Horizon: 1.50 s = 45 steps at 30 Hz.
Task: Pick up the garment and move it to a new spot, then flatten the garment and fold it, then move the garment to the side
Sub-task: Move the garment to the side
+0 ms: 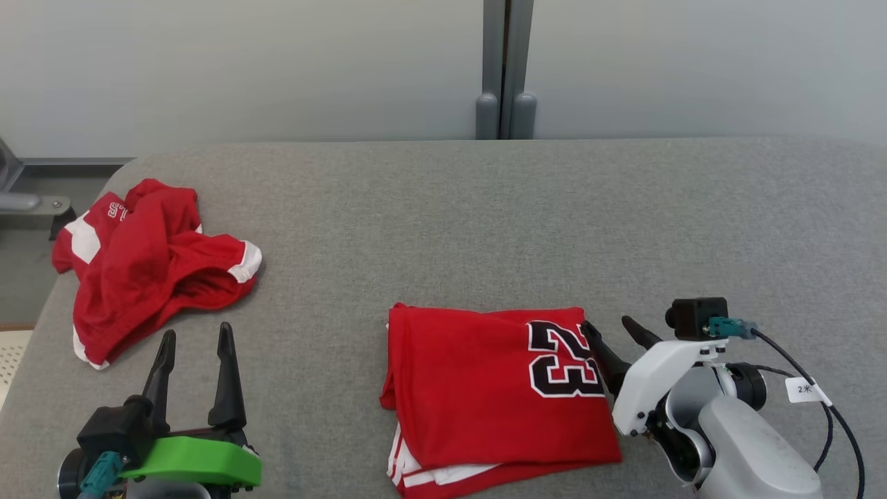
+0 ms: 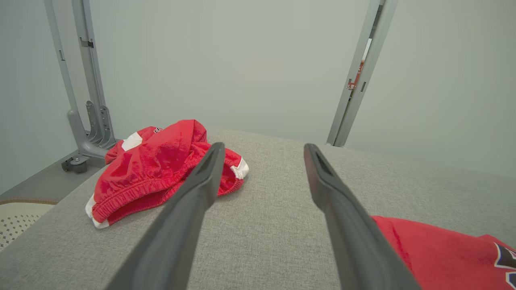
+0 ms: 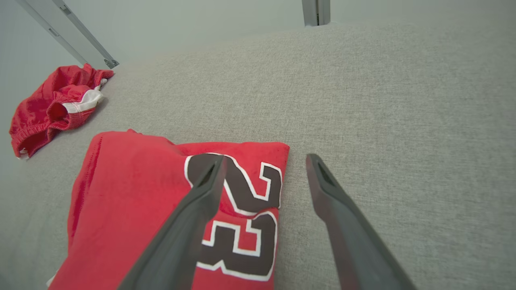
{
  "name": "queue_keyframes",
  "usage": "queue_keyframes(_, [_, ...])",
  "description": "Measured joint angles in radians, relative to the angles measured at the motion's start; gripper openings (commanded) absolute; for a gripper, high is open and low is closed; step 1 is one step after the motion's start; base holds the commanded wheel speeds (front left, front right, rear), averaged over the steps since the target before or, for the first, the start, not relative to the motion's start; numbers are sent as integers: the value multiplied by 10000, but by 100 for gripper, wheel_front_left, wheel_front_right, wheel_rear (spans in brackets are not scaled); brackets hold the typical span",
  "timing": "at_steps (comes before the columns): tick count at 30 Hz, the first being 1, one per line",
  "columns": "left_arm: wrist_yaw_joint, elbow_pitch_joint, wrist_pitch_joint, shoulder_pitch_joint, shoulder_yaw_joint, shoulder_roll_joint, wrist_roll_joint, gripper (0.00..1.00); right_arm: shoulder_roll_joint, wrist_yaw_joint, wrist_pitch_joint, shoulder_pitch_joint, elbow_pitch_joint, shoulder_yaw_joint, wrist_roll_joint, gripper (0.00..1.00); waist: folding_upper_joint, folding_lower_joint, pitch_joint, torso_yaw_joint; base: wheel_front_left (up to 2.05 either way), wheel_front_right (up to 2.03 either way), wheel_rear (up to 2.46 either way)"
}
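A grey fabric-covered counter (image 1: 485, 208) spreads across the head view. Near its far left corner lie crumpled red shorts (image 1: 145, 270) with white trim, the elastic waistband showing. Behind the counter stands a pale wall (image 1: 242, 69) with two grey metal posts (image 1: 506, 69) side by side. A cream perforated surface (image 1: 14, 353) lies beyond the counter's left edge.

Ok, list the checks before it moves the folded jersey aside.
1. The folded jersey lies flat: ok.
2. Its layers line up: not ok, white-trimmed edges stick out at the near-left corner.
3. The right gripper is open, straddling the jersey's right edge: ok.
4. Its fingers touch the cloth: cannot tell.
5. The left gripper is open, holding nothing: ok.
6. The crumpled red garment lies apart from the jersey: ok.
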Motion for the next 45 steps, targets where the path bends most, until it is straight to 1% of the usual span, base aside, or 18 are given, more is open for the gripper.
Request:
queue_keyframes(5, [2, 56, 0, -1, -63, 0, -84, 100, 318, 0, 715, -484, 1260, -205, 201, 100, 0, 0, 56, 390, 0, 0, 0])
queue_keyframes(10, [0, 67, 0, -8, -48, 13, -107, 100, 487, 0, 1593, -804, 2472, -405, 140, 100, 0, 0, 149, 710, 0, 0, 0])
queue_keyframes(15, [0, 88, 0, -21, -40, 31, -174, 100, 610, -2, 2092, -1020, 2849, -282, 351, 100, 0, 0, 262, 912, 0, 0, 0])
queue_keyframes(17, [0, 98, 0, -22, -35, 31, -174, 100, 614, -4, 2104, -1042, 2867, -224, 454, 100, 0, 0, 276, 937, 0, 0, 0])
queue_keyframes(18, [0, 109, 0, -22, -29, 31, -174, 100, 616, -4, 2077, -1044, 2851, -186, 533, 45, 0, 0, 274, 933, 0, 0, 0])
queue_keyframes(19, [0, 113, 0, -22, -27, 31, -174, 100, 617, -4, 2023, -1047, 2826, -150, 594, 16, 0, 0, 270, 924, 0, 0, 0])
queue_keyframes(20, [2, 119, 0, -21, -23, 31, -174, 100, 616, -4, 1933, -1048, 2794, -105, 644, 0, 0, 0, 265, 911, 0, 0, 0])
queue_keyframes(21, [0, 123, 2, -21, -25, 29, -203, 100, 602, -4, 1712, -1049, 2673, 44, 663, 0, 0, 0, 256, 885, 0, 0, 0])
queue_keyframes(23, [2, 63, 0, -30, -17, 4, -598, 100, 550, -4, 1206, -1093, 2431, 259, 639, 0, 0, 0, 247, 826, 0, 0, 0])
queue_keyframes(26, [0, -36, 0, -51, -75, 8, -608, 100, 428, -2, 665, -1303, 2167, 445, 727, 0, 0, 0, 221, 690, 0, 0, 0])
queue_keyframes(33, [0, -253, 2, -87, -320, 23, -731, 100, 82, 2, 138, -1815, 1983, 792, 1016, 0, 0, 0, 186, 167, 0, 0, 0])
queue_keyframes(40, [2, -525, 0, -191, -830, 23, -861, 100, -113, 2, -123, -2369, 2075, 941, 1312, 0, 0, 0, 221, -683, 0, 0, 0])
queue_keyframes(45, [0, -523, 0, -295, -1127, 92, -859, 100, -136, 2, -324, -2641, 2167, 1055, 1461, 0, 0, 0, 294, -1471, 0, 0, 0])
